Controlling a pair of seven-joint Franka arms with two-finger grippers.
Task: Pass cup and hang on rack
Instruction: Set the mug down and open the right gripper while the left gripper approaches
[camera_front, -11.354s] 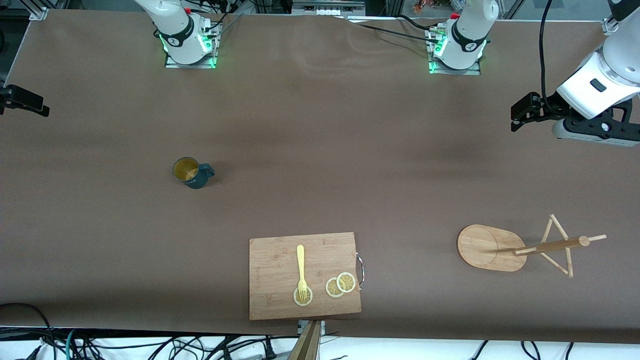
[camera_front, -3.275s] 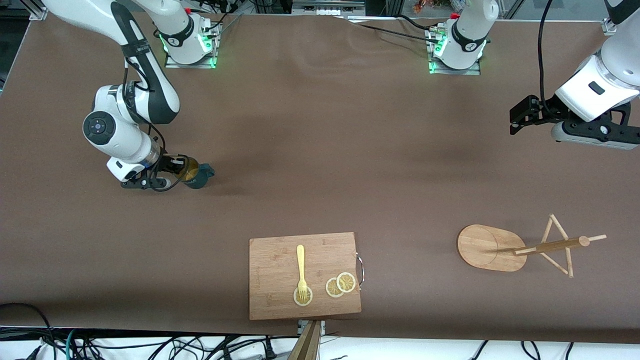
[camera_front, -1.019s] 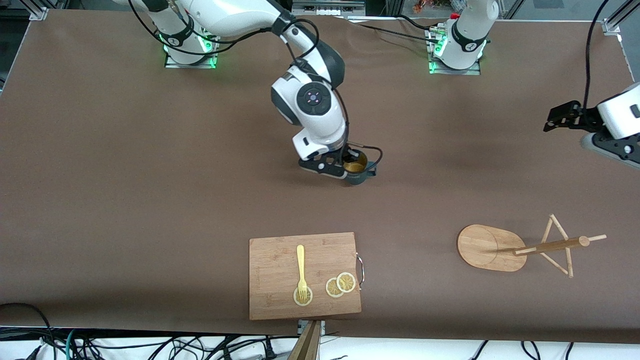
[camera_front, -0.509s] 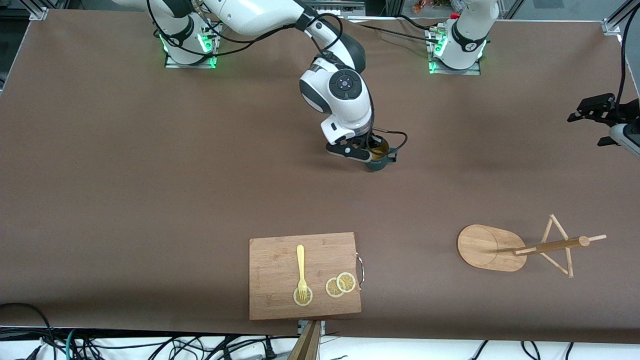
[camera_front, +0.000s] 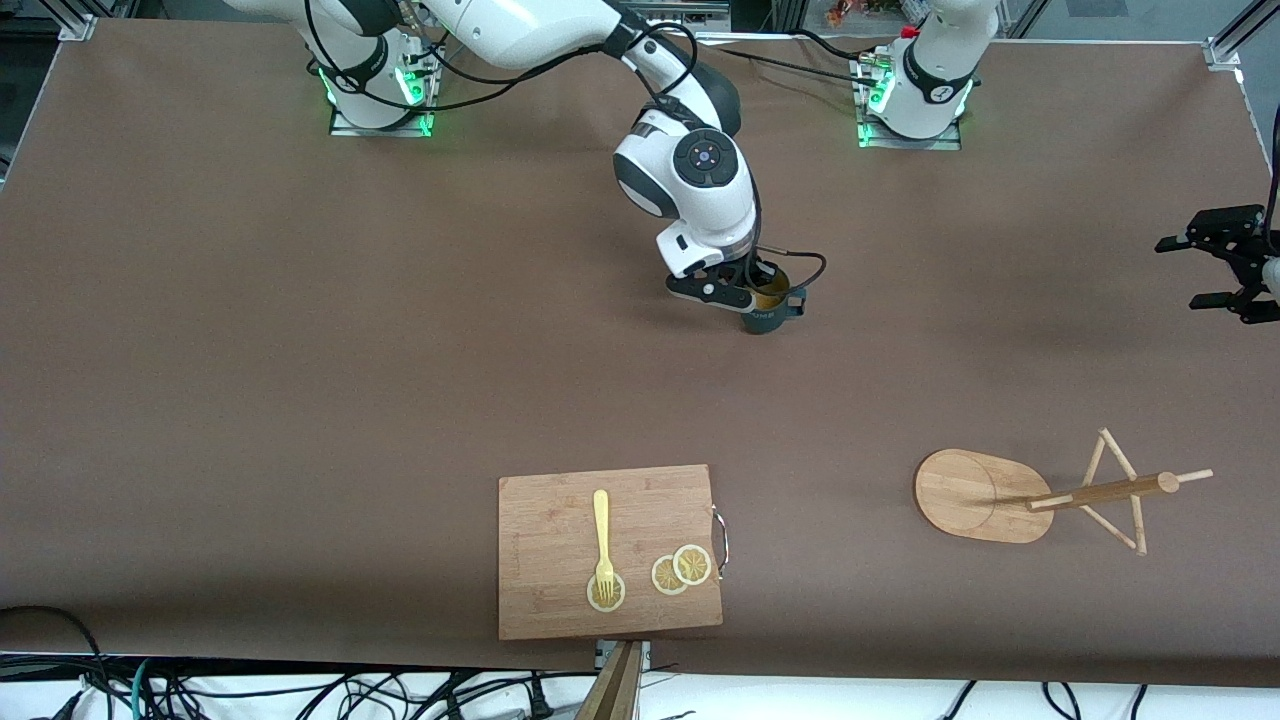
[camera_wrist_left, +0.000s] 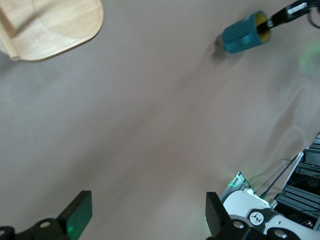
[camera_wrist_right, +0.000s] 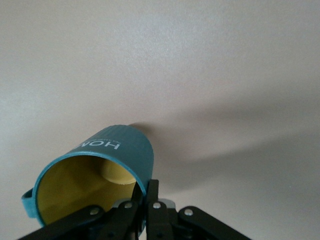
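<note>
The cup (camera_front: 770, 312), a teal mug with a yellow inside, hangs tilted over the middle of the table. My right gripper (camera_front: 752, 296) is shut on its rim. In the right wrist view one finger sits inside the cup (camera_wrist_right: 107, 150) and one outside, with the gripper (camera_wrist_right: 146, 192) pinching the wall. The rack (camera_front: 980, 495) stands near the left arm's end of the table, its post and pegs (camera_front: 1110, 490) pointing toward that end. My left gripper (camera_front: 1182, 272) hangs open and holds nothing over that end. Its wrist view shows the open gripper (camera_wrist_left: 147, 215), the cup (camera_wrist_left: 245, 34) and the rack's base (camera_wrist_left: 55, 25).
A wooden cutting board (camera_front: 560, 600) lies near the front edge, nearer to the camera than the cup. On it are a yellow fork (camera_front: 601, 530) and lemon slices (camera_front: 681, 570). Both arm bases (camera_front: 380, 80) stand along the table's back edge.
The right arm has carried the cup a little farther toward the left arm's end. The left gripper has shifted slightly over its end of the table and stays open.
</note>
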